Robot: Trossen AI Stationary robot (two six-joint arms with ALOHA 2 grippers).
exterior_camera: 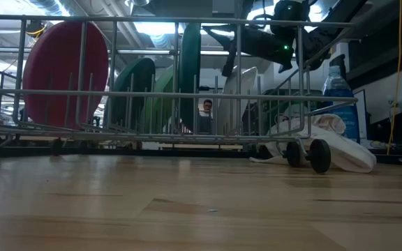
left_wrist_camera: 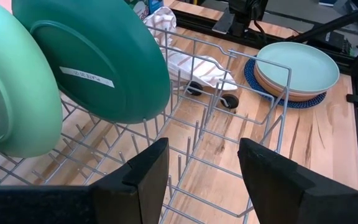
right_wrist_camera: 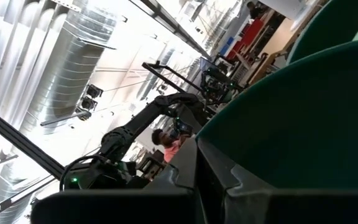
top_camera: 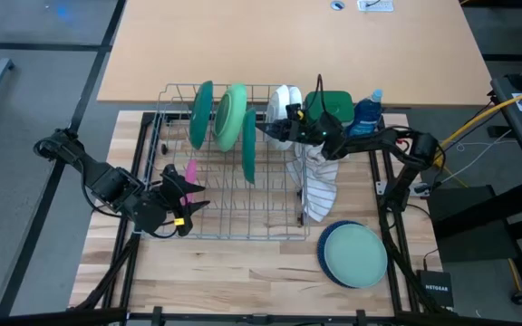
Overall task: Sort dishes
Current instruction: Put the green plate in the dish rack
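Nearest the front edge of the wooden surface (top_camera: 243, 263), a stack of small plates (top_camera: 353, 254) was seen: pale teal on top, brown beneath, navy at the bottom, lying flat to the right of the wire rack (top_camera: 229, 226). The left claw (top_camera: 185, 192) was held at the rack's front-left corner, fingers (left_wrist_camera: 146, 171) partly open, nothing gripped; a pink plate (top_camera: 189, 179) stood on edge just beside it. Further back in the rack, a dark green plate (top_camera: 201, 114), a light green plate (top_camera: 231, 118) and another dark green plate (top_camera: 248, 145) stood upright in slots. The right claw (top_camera: 275, 124) was closed, positioned at the edge of the right-hand dark green plate; whether it was gripped could not be told. A cloth (top_camera: 320, 186) lay on the table at the rack's right side.
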